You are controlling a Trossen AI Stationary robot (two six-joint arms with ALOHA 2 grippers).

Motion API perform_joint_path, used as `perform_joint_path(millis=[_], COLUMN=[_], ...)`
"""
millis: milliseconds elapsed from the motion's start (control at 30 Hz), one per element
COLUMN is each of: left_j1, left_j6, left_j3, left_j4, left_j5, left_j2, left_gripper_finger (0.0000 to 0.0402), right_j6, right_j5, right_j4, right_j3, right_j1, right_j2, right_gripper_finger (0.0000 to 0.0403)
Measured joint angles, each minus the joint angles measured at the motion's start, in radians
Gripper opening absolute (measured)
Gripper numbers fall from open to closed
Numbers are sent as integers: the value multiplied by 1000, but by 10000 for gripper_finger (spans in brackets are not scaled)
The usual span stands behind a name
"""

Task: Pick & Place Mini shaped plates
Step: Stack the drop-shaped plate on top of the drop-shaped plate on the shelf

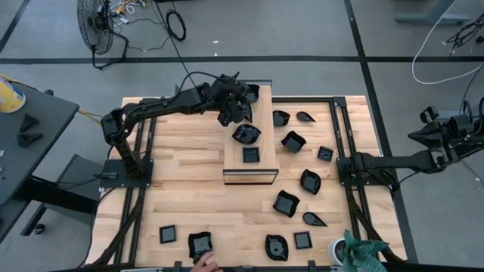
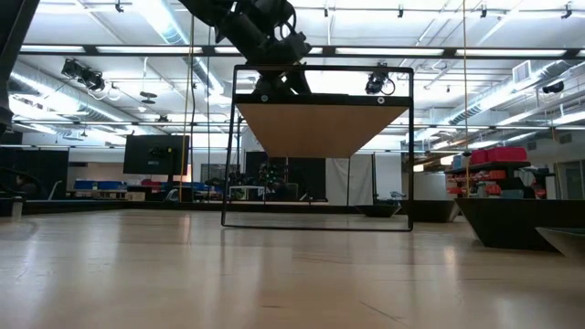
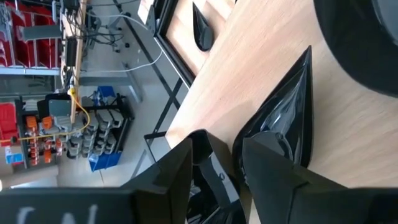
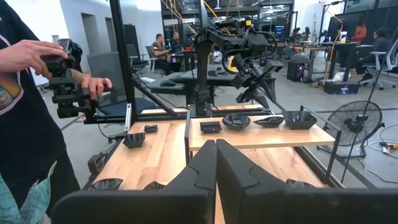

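On the left, the left arm reaches from its base across the pale butcher-block table (image 1: 189, 162) to the far end of the raised light wooden board (image 1: 236, 170). The left gripper (image 1: 236, 113) hangs over that end, and in its wrist view its dark angular fingers (image 3: 273, 165) stand a little apart around the rounded end of a glossy black leaf-shaped plate (image 3: 283, 124) lying on the board; whether they press on it I cannot tell.

Three more plates sit on the board: a deep angular one (image 4: 300, 119) beside the gripper at the far end, a wavy-edged bowl-like one (image 1: 246, 134) near the middle, and a small flat square one (image 1: 251, 156) toward the near end.

Right of the board, loose black dishes are scattered on the bare wood: a rounded one (image 1: 280, 118), a teardrop (image 1: 305, 116), a crimped square (image 1: 293, 141), a small square (image 1: 325, 153), two larger angular ones (image 1: 310, 181) (image 1: 286, 203) and a second teardrop (image 1: 314, 219). Along the near edge lie more, a square (image 1: 168, 234) and a wavy one (image 1: 200, 244) among them, the latter just beside a person's hand (image 1: 203, 264).

Far right, the right arm waits off the table's side, the right gripper (image 4: 216, 163) with its smooth dark fingers pressed together and empty.
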Motion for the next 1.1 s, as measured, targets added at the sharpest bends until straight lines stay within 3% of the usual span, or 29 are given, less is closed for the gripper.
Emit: perform_joint_path(millis=[533, 667, 900, 1100], left_j1=[-1, 11, 21, 29], left_j6=[-85, -86, -87, -112], left_j3=[0, 0, 0, 1], left_j4=[-59, -62, -69, -79], left_j5=[-15, -15, 2, -23], left_j2=[-15, -14, -11, 18], left_gripper_finger=[136, 105, 15, 14], right_j6=[0, 0, 0, 0], right_j5=[0, 0, 0, 0], right_j4=[0, 0, 0, 0], right_j3=[0, 0, 0, 0], right_j1=[0, 0, 0, 0], right_j2=[0, 0, 0, 0], right_gripper_finger=[10, 10, 10, 10])
